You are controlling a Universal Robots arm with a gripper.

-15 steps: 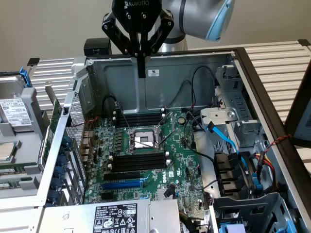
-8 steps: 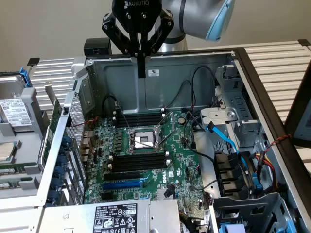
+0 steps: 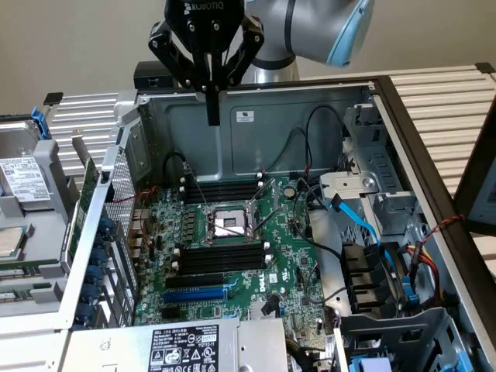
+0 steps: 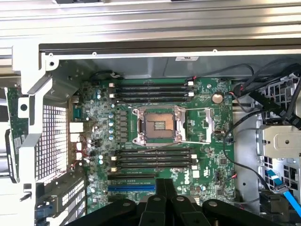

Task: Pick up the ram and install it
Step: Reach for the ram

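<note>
Gripping state: the gripper (image 3: 213, 112) (image 4: 164, 188) is seen with its two black fingers pressed fully together, and nothing is seen held between them.
Gripper position: it is carried fingers-down by the silver and blue arm (image 3: 310, 31) and is held over the inside of the open computer case (image 3: 310, 116), well above the board inside.
Wrist view: the closed fingertips are seen in front of the board's edge, just beside the blue expansion slot (image 4: 131, 187) (image 3: 194, 295).
Motherboard: a green motherboard (image 3: 287, 271) (image 4: 207, 94) is laid flat on the case floor.
Processor socket: a silver-framed socket (image 3: 230, 223) (image 4: 159, 125) is set near the board's middle, between the two slot banks.
Memory slots: one bank of black slots with white end clips (image 3: 225, 188) (image 4: 153, 90) is set on the socket's far side, and another (image 3: 221, 260) (image 4: 153, 157) lies between the socket and the blue slot.
Ram: its place cannot be told for certain. A long thin strip (image 3: 29, 273), laid flat outside the case at the exterior view's left, could be it, well apart from the gripper.
Cables: black wires and a blue flat cable (image 3: 364, 225) are run along the case at the exterior view's right.
Labelled unit: a grey box with a white and black label (image 3: 182, 349) is fitted at the case's near edge.
</note>
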